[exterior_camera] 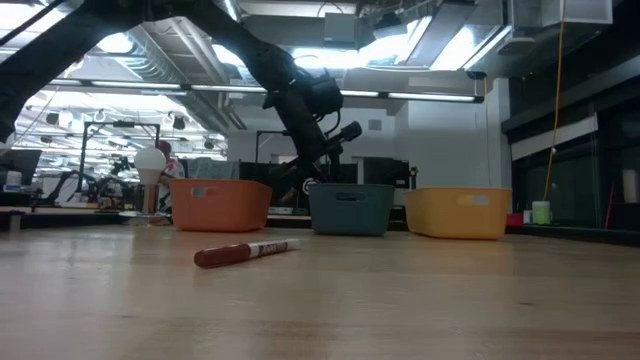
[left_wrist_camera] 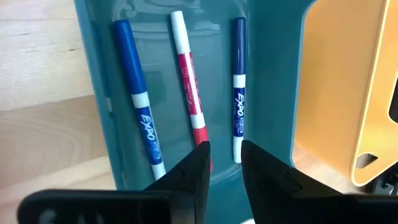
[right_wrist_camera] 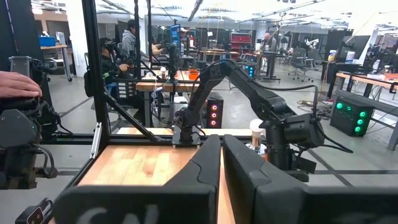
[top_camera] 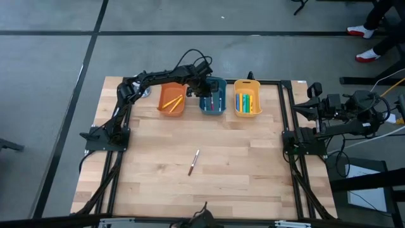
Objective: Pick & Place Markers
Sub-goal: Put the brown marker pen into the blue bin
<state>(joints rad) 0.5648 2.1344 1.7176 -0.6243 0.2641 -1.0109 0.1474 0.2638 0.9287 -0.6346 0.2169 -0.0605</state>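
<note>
A marker with a white body and a red cap [top_camera: 193,162] [exterior_camera: 247,252] lies flat on the wooden table, near its middle. Three bins stand in a row at the far edge: orange [top_camera: 171,100], teal [top_camera: 212,101] and yellow [top_camera: 247,99]. My left gripper [left_wrist_camera: 225,152] [top_camera: 205,87] hangs open over the teal bin [left_wrist_camera: 267,93], slanting down, with nothing between its fingers. On that bin's floor lie two blue markers [left_wrist_camera: 138,99] [left_wrist_camera: 239,87] and a red one [left_wrist_camera: 189,78]. My right gripper [right_wrist_camera: 221,144] [top_camera: 302,109] waits shut at the table's right edge, pointing level across the table.
The orange bin holds yellow-orange markers [top_camera: 171,102]; the yellow bin [left_wrist_camera: 342,93] holds several in mixed colours [top_camera: 247,102]. Black frame rails [top_camera: 288,139] run along the table's left and right sides. People sit at desks in the room beyond, and a hand [right_wrist_camera: 18,84] rests near the right arm.
</note>
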